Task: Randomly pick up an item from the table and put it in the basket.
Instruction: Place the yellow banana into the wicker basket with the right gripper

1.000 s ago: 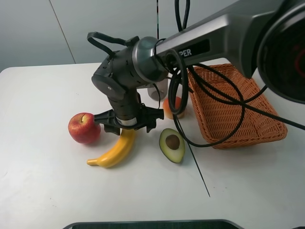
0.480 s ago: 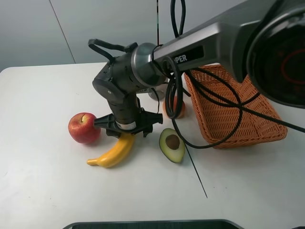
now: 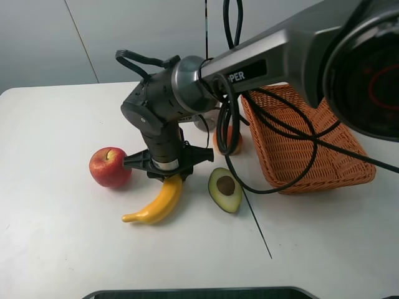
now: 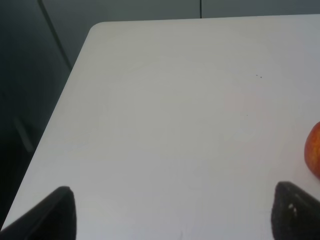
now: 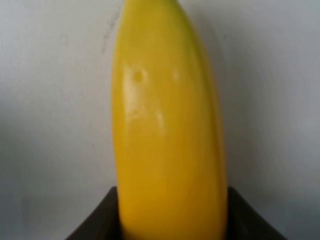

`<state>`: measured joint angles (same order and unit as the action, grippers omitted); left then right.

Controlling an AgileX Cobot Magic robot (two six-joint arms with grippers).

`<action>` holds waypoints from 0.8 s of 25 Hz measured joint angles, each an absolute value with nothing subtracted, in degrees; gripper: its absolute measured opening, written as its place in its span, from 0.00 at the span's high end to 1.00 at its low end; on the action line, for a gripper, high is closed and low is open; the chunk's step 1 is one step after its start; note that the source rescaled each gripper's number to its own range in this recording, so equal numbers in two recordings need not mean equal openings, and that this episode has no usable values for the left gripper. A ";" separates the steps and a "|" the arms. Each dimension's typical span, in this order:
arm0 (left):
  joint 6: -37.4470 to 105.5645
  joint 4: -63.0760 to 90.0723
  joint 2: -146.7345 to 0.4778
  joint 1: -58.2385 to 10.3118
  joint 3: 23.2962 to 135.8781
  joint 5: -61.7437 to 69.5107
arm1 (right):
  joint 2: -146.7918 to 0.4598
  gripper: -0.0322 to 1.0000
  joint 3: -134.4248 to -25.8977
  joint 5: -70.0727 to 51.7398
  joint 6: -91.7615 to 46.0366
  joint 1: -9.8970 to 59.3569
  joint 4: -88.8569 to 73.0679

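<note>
Toward the tabletop's (image 3: 56,249) near edge, the banana (image 3: 156,202) has swung its free tip round to 7 o'clock, its upper end pinched in the right claw (image 3: 167,177), apple (image 3: 110,167) at 10 o'clock, avocado (image 3: 225,189) at 3, so the grasp looks made and the basket (image 3: 299,143) waits at 2 o'clock, while the left claw (image 4: 175,220) idles spread.

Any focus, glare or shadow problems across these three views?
Exterior high: sharp and evenly lit, soft shadow under the banana, though the near arm link at upper right is a blurred mass. Right wrist: the banana fills the frame, soft-focused, with faint highlights. Left wrist: the table is bright and slightly soft; the apple is cropped at the edge.
</note>
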<state>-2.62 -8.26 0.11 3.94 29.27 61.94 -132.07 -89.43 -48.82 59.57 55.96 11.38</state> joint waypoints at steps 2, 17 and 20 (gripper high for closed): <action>-2.62 -8.26 0.11 3.94 29.27 61.94 | -132.07 0.95 -89.43 -48.82 59.57 55.96 11.38; -2.62 -8.26 0.11 3.94 29.27 61.94 | -129.44 0.95 -89.43 -49.32 54.40 55.96 8.33; -2.62 -8.26 0.11 3.94 29.27 61.94 | -125.95 0.95 -89.43 -49.44 53.07 55.96 8.12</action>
<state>-2.62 -8.26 0.11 3.94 29.27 61.94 -125.95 -89.43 -49.44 53.07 55.96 8.12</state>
